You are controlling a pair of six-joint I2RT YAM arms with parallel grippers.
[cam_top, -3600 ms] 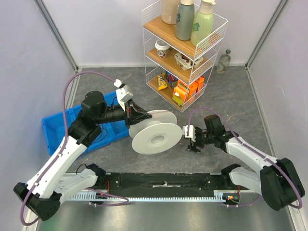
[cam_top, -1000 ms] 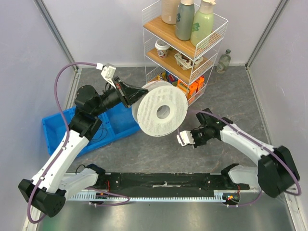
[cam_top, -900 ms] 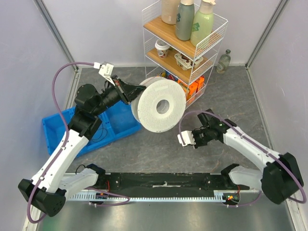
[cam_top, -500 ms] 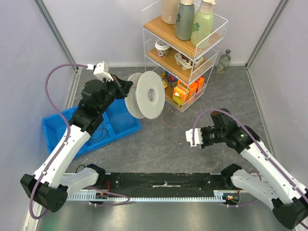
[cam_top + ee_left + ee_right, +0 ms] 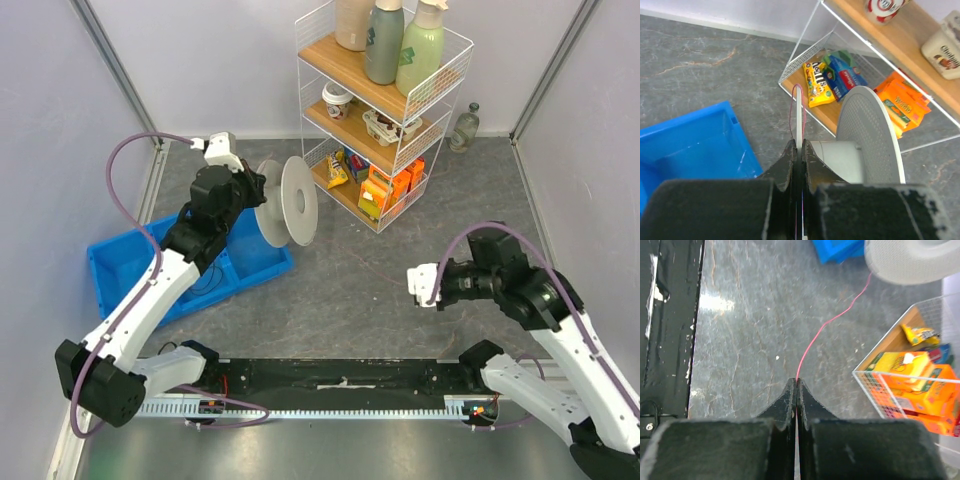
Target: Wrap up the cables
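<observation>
The blue bin [image 5: 695, 135] sits on the tabletop below and to the left of the spool [image 5: 298, 200]. The left tool [image 5: 799, 147] is above the bin's right end, pressed together on the thin edge of the spool's near flange, and it holds the spool in the air with its axis about level. That grip is narrow. A hard pull on the line could probably twist the flange out of the pinch, or tip the spool so the turns land off the hub.

The red cable [image 5: 826, 324] leaves the spool and runs right across the tabletop in a loose curve. With this much slack, the winding may go on loose, or a loop may drop over a flange rim.

Just right of the spool is the wire rack [image 5: 430, 85], with snack packets [image 5: 385, 190] on its bottom shelf. The far flange is near the rack's front corner. A swing of the spool could strike the wire, and the cable could catch on that corner.

Well to the right of the spool, the right tool [image 5: 796, 382] is closed on the cable, which enters right at the fingertips. The cable is very thin, so it could slide through unnoticed.

A glass bottle [image 5: 466, 128] stands to the right of the rack, away from the cable.
</observation>
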